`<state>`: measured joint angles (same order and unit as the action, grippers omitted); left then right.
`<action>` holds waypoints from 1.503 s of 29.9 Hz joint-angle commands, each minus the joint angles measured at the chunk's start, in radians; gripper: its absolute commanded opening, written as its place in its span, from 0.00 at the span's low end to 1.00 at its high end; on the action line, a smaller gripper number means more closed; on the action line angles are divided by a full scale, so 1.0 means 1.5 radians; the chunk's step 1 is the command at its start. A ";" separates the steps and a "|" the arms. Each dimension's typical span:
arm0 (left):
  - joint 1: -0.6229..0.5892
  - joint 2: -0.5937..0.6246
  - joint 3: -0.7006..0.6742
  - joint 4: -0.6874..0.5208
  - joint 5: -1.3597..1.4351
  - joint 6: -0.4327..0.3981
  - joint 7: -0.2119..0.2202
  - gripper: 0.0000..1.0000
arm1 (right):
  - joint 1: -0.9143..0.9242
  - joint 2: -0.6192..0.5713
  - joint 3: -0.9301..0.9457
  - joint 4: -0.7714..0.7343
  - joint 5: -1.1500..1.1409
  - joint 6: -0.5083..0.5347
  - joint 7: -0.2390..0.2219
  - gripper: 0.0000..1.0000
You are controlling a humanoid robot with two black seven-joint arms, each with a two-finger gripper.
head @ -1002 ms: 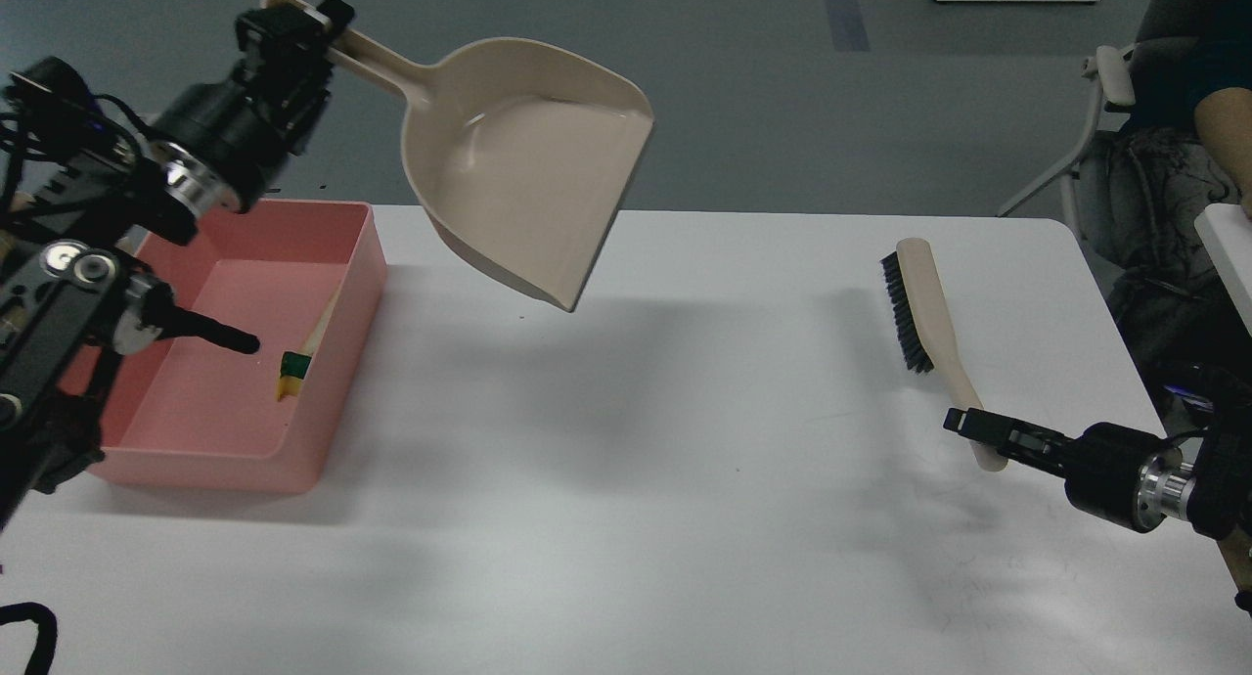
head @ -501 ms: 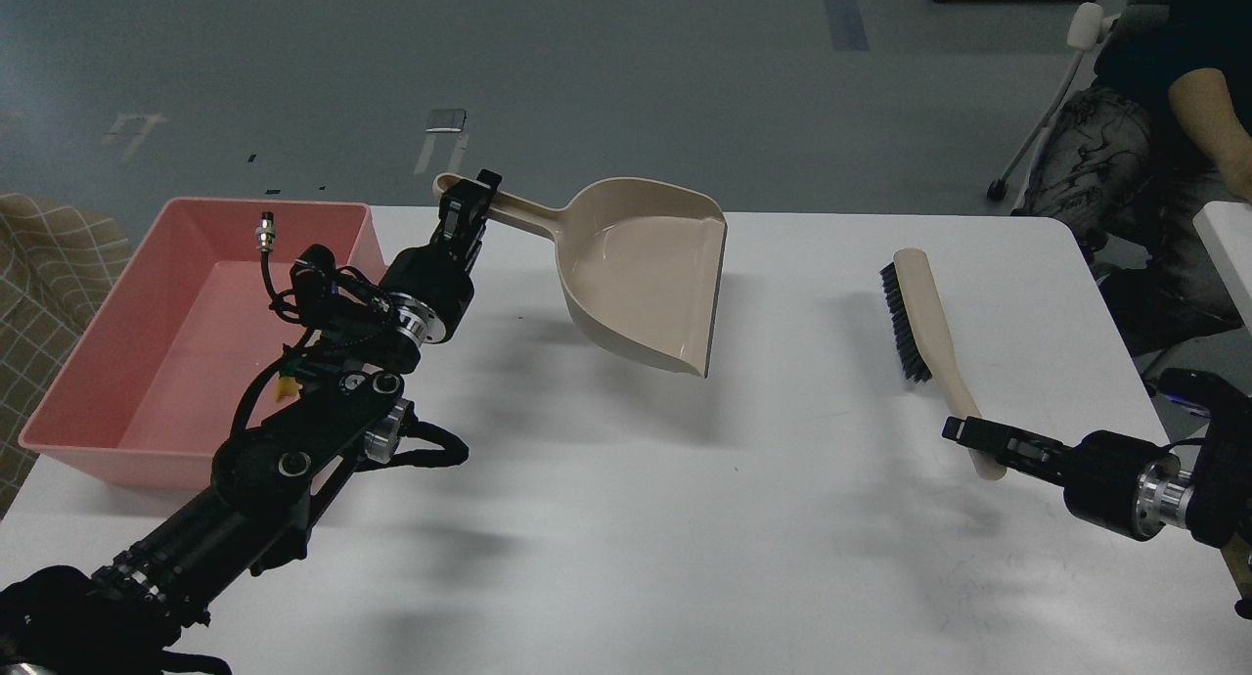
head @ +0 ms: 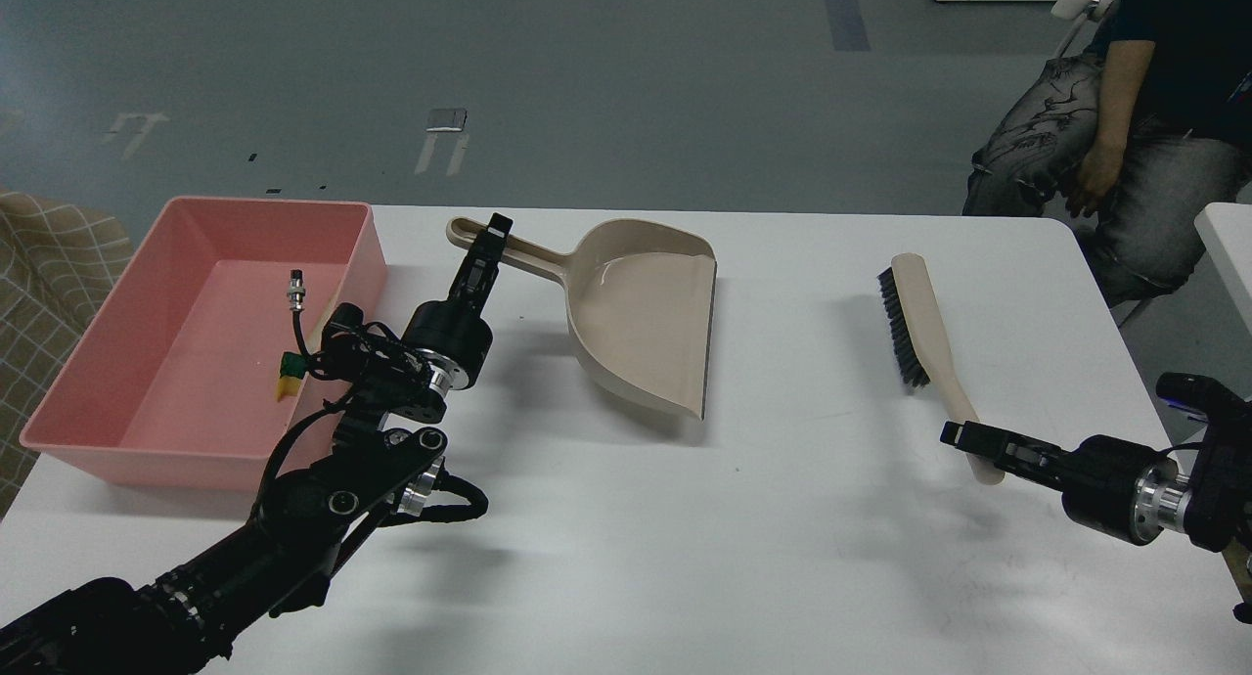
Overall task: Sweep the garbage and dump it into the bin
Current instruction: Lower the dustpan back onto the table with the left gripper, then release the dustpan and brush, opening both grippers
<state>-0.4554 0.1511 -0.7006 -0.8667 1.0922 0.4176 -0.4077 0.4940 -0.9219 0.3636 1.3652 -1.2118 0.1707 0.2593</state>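
The pink bin stands at the table's left. The garbage, a yellow chunk with a green layer, lies inside it near the right wall; the whitish strip is mostly hidden behind my left arm. My left gripper is shut on the handle of the beige dustpan, which is held a little above the table right of the bin, mouth facing right. My right gripper is shut on the handle end of the beige brush, which lies on the table at the right with its black bristles facing left.
A seated person is at the back right, beyond the table's corner. Another white table edge shows at the far right. A beige checked fabric sits left of the bin.
My left arm has brought the dustpan down from high beside the bin and to the right, level and low above the table. The right gripper and brush have stayed in place.
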 commanded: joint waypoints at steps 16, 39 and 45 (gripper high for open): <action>0.016 -0.004 0.073 0.031 -0.011 -0.005 -0.001 0.97 | -0.001 0.011 -0.001 -0.001 0.001 0.004 0.000 0.00; 0.116 0.146 0.072 -0.164 -0.011 -0.085 0.004 0.98 | -0.010 0.011 -0.002 -0.004 0.001 0.010 -0.009 0.51; 0.125 0.175 0.068 -0.209 -0.011 -0.098 0.008 0.98 | -0.012 0.003 -0.001 -0.003 0.001 0.009 -0.009 0.71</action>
<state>-0.2739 0.3968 -0.5945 -1.1529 1.0754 0.2781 -0.3992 0.4772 -0.9115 0.3602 1.3598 -1.2102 0.1856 0.2454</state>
